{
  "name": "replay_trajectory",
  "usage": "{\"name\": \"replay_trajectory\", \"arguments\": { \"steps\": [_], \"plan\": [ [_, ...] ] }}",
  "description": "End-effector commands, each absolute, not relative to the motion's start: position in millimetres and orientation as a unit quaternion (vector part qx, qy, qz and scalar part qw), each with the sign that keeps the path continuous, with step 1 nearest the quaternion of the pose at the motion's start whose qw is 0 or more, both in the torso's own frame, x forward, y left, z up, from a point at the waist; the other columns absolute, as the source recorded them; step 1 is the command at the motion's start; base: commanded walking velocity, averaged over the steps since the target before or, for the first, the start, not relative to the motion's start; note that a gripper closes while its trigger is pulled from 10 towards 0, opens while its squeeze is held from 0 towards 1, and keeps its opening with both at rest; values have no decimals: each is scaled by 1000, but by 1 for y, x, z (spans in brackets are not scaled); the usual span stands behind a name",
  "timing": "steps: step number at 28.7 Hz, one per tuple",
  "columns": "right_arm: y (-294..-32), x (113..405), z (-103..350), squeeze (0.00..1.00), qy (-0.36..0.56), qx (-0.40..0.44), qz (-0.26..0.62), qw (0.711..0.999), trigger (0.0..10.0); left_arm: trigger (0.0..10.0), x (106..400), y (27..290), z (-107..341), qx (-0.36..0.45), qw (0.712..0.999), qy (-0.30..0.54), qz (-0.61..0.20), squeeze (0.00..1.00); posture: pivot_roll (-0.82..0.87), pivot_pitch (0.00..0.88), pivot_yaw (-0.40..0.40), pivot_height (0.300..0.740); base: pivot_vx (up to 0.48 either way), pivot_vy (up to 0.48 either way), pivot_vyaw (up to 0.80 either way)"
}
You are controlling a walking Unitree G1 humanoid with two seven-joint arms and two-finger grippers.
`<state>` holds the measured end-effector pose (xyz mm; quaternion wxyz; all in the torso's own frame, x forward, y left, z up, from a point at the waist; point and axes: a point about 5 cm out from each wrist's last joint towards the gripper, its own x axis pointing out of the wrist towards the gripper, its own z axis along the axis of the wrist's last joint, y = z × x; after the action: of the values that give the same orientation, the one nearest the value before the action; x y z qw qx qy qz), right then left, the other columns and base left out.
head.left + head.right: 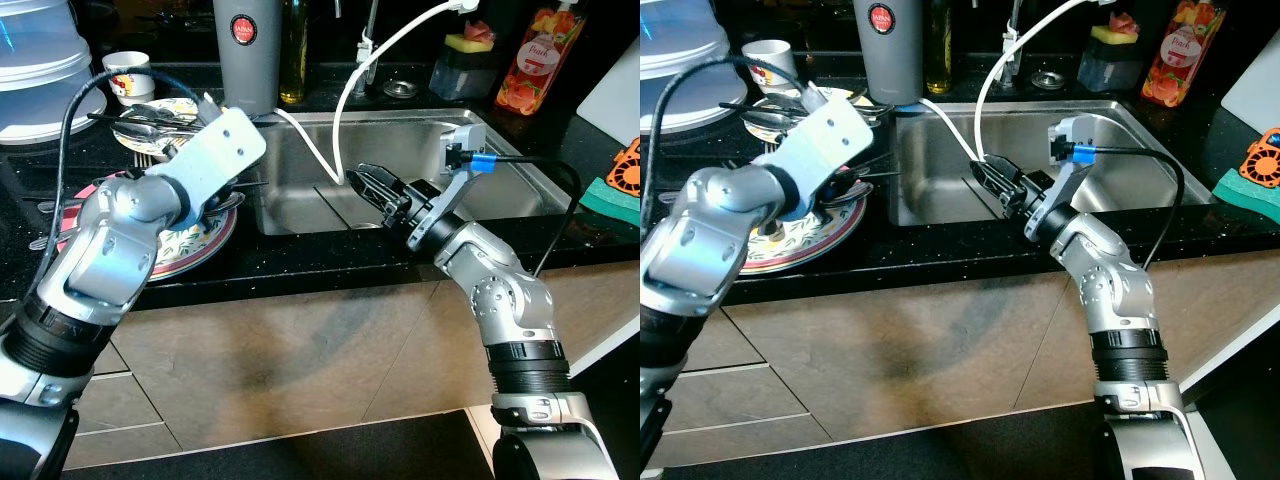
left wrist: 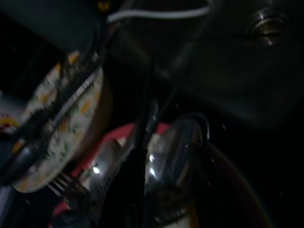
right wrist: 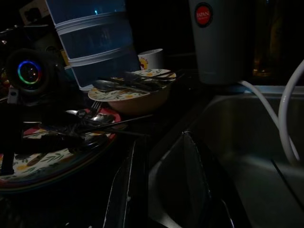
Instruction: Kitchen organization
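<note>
Early stage, by judgement: cutlery heaped on red-rimmed floral plate and on small floral bowl left of steel sink.

Left gripper over plate; fingers' state cannot tell.

Right gripper at sink's front edge, parted, empty.

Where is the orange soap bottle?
The orange bottle stands on the black counter behind the sink, on the robot's right, next to the sponge holder.
</note>
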<state>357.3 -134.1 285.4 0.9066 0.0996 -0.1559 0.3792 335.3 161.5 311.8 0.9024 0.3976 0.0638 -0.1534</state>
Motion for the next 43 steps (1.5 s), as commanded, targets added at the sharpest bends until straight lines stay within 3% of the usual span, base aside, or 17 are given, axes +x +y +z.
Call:
{"name": "replay_trajectory", "arguments": {
  "steps": [1, 2, 8, 9, 16, 17, 18, 20, 21, 37, 43],
  "plan": [
    [-133, 357, 284, 0, -147, 99, 386, 905, 10000, 10000, 334, 170, 305, 406, 899, 92, -139, 0, -14, 157, -51, 740, 0, 0, 0],
    [-133, 357, 284, 0, -147, 98, 387, 905, 10000, 10000, 334, 172, 302, 406, 897, 103, -139, 1000, -15, 158, -51, 740, 0, 0, 0],
    [-133, 357, 284, 0, -145, 97, 388, 905, 10000, 10000, 334, 173, 296, 414, 892, 117, -139, 1000, -16, 161, -52, 740, 0, 0, 0],
    [-133, 356, 284, 0, -145, 97, 388, 905, 10000, 10000, 334, 174, 291, 417, 889, 127, -138, 0, -17, 162, -52, 740, 0, 0, 0],
    [-134, 356, 284, 0, -145, 96, 388, 905, 10000, 10000, 333, 174, 285, 409, 890, 142, -146, 0, -18, 161, -51, 740, 0, 0, 0],
    [-134, 356, 284, 0, -145, 96, 388, 905, 10000, 7882, 333, 173, 285, 406, 890, 144, -149, 0, -18, 161, -51, 740, 0, 0, 0],
    [-134, 356, 284, 0, -144, 96, 389, 905, 10000, 4745, 332, 174, 283, 405, 889, 149, -153, 0, -17, 160, -52, 740, 0, 0, 0],
    [-133, 356, 284, 0, -144, 96, 389, 905, 10000, 4235, 332, 174, 281, 404, 888, 155, -157, 0, -17, 160, -52, 740, 0, 0, 0],
    [-133, 356, 284, 0, -144, 96, 389, 905, 10000, 0, 331, 175, 279, 403, 887, 161, -159, 0, -17, 160, -52, 740, 0, 0, 0],
    [-133, 356, 284, 0, -145, 95, 391, 904, 10000, 0, 337, 177, 271, 371, 904, 151, -147, 0, -21, 146, -54, 740, 0, 0, 0],
    [-134, 356, 286, 0, -146, 94, 392, 904, 10000, 0, 341, 165, 313, 343, 932, 16, -116, 0, -24, 150, -58, 740, 0, 0, 0]
  ]
}}
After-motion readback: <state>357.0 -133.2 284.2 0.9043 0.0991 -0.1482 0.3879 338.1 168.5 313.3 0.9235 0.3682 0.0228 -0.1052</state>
